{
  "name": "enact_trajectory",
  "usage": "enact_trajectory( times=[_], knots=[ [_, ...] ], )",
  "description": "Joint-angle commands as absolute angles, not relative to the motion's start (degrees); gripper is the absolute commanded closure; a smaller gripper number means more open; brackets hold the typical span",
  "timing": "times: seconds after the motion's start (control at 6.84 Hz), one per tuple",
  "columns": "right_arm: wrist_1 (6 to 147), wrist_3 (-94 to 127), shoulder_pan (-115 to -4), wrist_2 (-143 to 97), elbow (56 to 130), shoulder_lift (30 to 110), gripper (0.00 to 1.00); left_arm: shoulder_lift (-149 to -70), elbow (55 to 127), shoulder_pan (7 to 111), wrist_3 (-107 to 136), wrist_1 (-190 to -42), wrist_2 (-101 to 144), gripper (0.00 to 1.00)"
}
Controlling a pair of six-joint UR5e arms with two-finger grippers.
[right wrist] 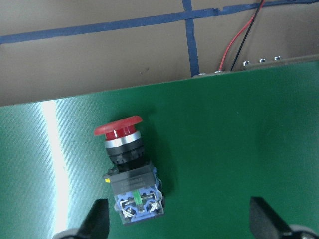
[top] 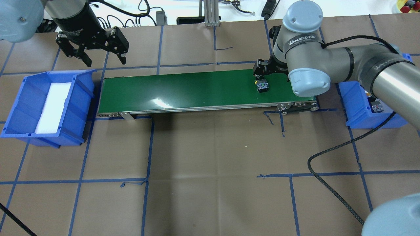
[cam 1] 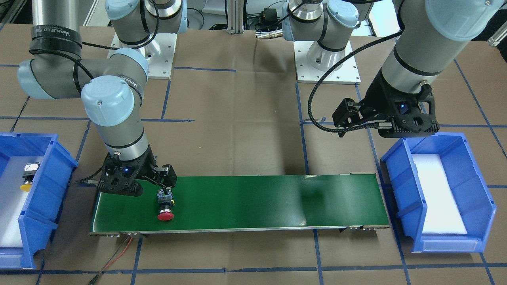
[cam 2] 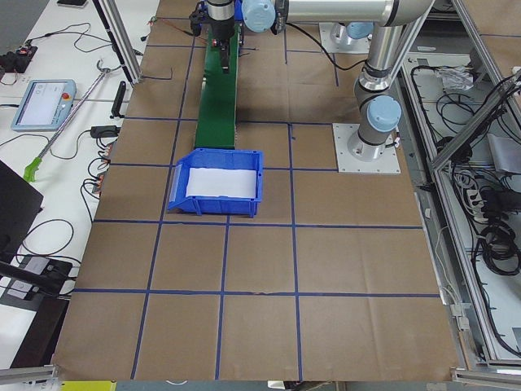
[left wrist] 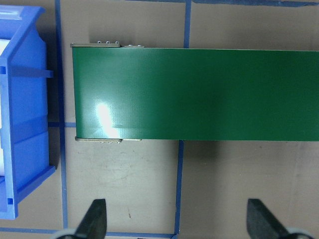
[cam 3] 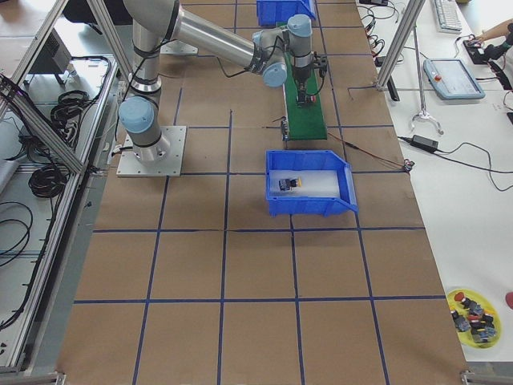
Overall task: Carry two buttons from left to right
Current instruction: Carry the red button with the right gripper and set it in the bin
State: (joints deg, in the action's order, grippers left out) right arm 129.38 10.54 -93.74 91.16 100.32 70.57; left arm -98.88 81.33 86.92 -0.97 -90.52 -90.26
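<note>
The red button (right wrist: pixel 127 169) lies on its side on the green belt (right wrist: pixel 224 139), its cap pointing away from the robot. It also shows in the front view (cam 1: pixel 165 206) and the overhead view (top: pixel 262 87). My right gripper (right wrist: pixel 177 211) hangs just above it, open, with the button's body close to one finger. The yellow button (cam 1: pixel 27 178) lies in the blue bin (cam 1: pixel 43 190) on my right, and shows in the right-side view (cam 3: pixel 287 184). My left gripper (top: pixel 105 60) is open and empty, above the table beside the belt's other end (left wrist: pixel 199 94).
An empty blue bin (top: pixel 19 108) with a white liner stands off the belt's left end, to one side of the left gripper (cam 1: pixel 341 122). Red and black wires (cam 1: pixel 119 253) trail from the belt's right end. Blue tape lines cross the brown table.
</note>
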Motion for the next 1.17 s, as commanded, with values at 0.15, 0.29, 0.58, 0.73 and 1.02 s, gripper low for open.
enact_trajectory(
  times=[0.15,0.29,0.58,0.73,1.02],
  knots=[
    [129.46,10.55,-93.69,90.45,100.72,68.64,0.01,-98.96,81.30,86.92,-0.97,-90.53,-90.26,0.00],
    [129.55,10.63,-93.69,88.44,100.64,67.60,0.01,-98.96,81.30,86.92,-0.97,-90.53,-90.26,0.00],
    [134.28,9.67,-92.90,88.50,100.63,65.48,0.04,-98.96,81.21,86.92,-0.97,-90.44,-90.26,0.00],
    [134.12,9.49,-92.64,89.11,100.63,65.39,0.25,-98.96,81.21,86.92,-0.97,-90.44,-90.26,0.00],
    [127.84,6.70,-91.76,89.47,100.64,66.00,0.92,-98.96,81.12,86.92,-0.97,-90.53,-90.26,0.00]
  ],
)
